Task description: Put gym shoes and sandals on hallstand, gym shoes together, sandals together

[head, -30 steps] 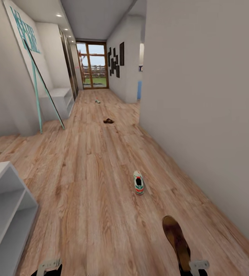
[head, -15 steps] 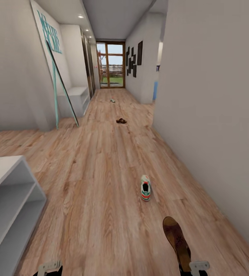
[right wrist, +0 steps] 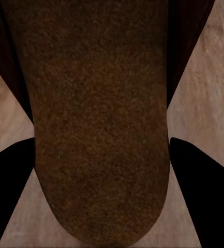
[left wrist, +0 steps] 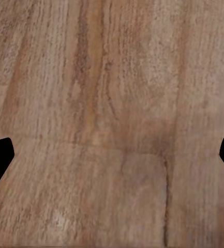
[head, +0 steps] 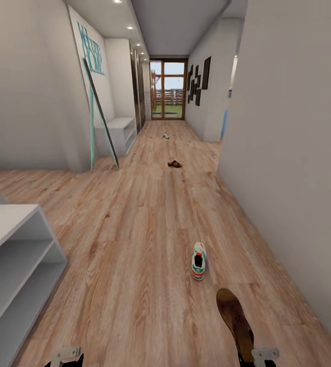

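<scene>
One sandal (head: 235, 322) is sitting clamped between the fingers of my right gripper (right wrist: 100, 170), jutting forward above the floor (head: 135, 229). My left gripper (left wrist: 112, 155) is hanging spread wide with nothing between its fingers, while a sneaker (head: 198, 261) is lying just ahead.

Both grippers cut off by head view's bottom edge: left gripper (head: 66, 354) shows just a grey tip, right gripper (head: 264, 352) likewise, w/ the held sandal (head: 235, 321) running off-frame at its heel end. Far gym shoe (head: 166, 136) & far sandal (head: 174, 164) too small for detail. Hallstand (head: 12, 265) cropped at left edge; teal letters (head: 91, 51) too skewed to read.
</scene>
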Robot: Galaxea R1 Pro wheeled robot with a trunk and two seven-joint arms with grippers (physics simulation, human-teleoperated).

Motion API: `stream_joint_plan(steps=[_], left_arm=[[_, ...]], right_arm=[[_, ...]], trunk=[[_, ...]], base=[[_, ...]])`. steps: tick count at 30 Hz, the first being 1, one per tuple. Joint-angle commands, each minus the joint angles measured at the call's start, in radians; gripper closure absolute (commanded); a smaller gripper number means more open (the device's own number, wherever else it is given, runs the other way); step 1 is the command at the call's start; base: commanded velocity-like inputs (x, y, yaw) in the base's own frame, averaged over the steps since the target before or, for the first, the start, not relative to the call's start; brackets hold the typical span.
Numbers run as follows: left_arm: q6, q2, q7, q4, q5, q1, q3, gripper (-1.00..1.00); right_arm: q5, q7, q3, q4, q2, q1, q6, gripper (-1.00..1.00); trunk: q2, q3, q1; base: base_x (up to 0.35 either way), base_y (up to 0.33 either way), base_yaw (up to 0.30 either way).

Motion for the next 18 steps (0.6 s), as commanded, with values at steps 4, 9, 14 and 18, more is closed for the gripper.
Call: stream_joint_plan(steps=[4, 9, 14, 18], left_arm=[[-0.003, -0.001, -0.003, 0.002, 0.001, -0.001, 0.003, -1.00], [-0.003, -0.002, -0.003, 0.002, 0.000, -0.001, 0.003, -1.00], [-0.003, -0.003, -0.003, 0.002, 0.000, -0.001, 0.003, -1.00], [-0.003, -0.004, -0.003, 0.002, -0.001, -0.001, 0.003, -1.00]], right_arm=[[0.011, -0.005, -0.005, 0.001, 0.000, 0.000, -0.002, 1.00], [0.011, -0.005, -0.005, 0.001, 0.000, 0.000, -0.002, 1.00], [0.011, -0.005, -0.005, 0.001, 0.000, 0.000, -0.002, 1.00], [0.011, -0.005, -0.005, 0.001, 0.000, 0.000, -0.002, 1.00]], trunk=[[0.000, 0.004, 0.000], [0.000, 0.010, 0.000], [0.000, 0.017, 0.000], [0.000, 0.022, 0.000]], base=[[0.029, -0.267, 0.189], [0.005, -0.271, 0.173], [-0.043, -0.272, 0.150], [-0.098, -0.245, 0.125]])
